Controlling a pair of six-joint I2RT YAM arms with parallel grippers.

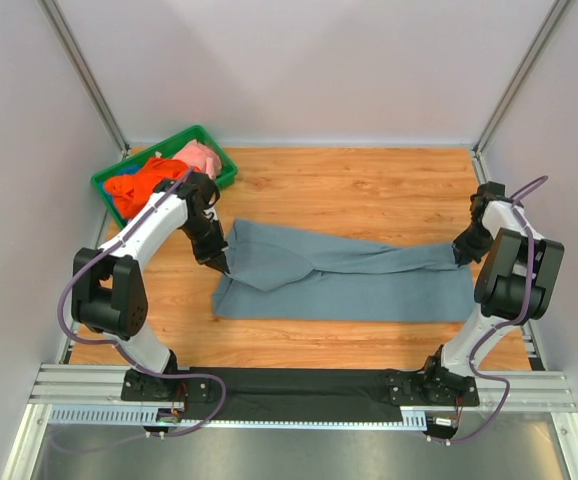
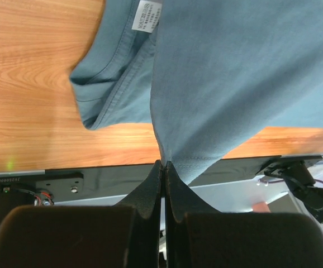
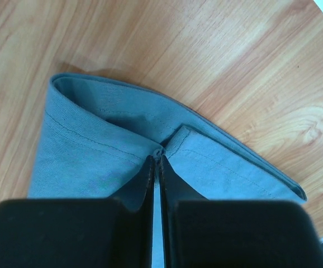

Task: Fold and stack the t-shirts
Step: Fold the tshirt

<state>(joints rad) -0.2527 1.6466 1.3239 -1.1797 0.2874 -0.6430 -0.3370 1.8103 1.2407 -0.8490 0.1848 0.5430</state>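
Top view: the grey-blue t-shirt (image 1: 349, 275) is laid across the middle of the bench (image 1: 369, 190), stretched from 9 to 3 o'clock. Its 9 o'clock end is pinched by the left end effector (image 1: 222, 265), its 3 o'clock end by the right end effector (image 1: 461, 252). A green bin (image 1: 224, 160) is noted at 10 o'clock, with an orange t-shirt (image 1: 134, 185) and a pink t-shirt (image 1: 201, 155) inside.

Left wrist view: the jaws are clamped narrow on a stitched fabric edge. The white neck label (image 2: 146, 15) is seen at 12 o'clock.

Right wrist view: the jaws are clamped narrow on a folded hem.
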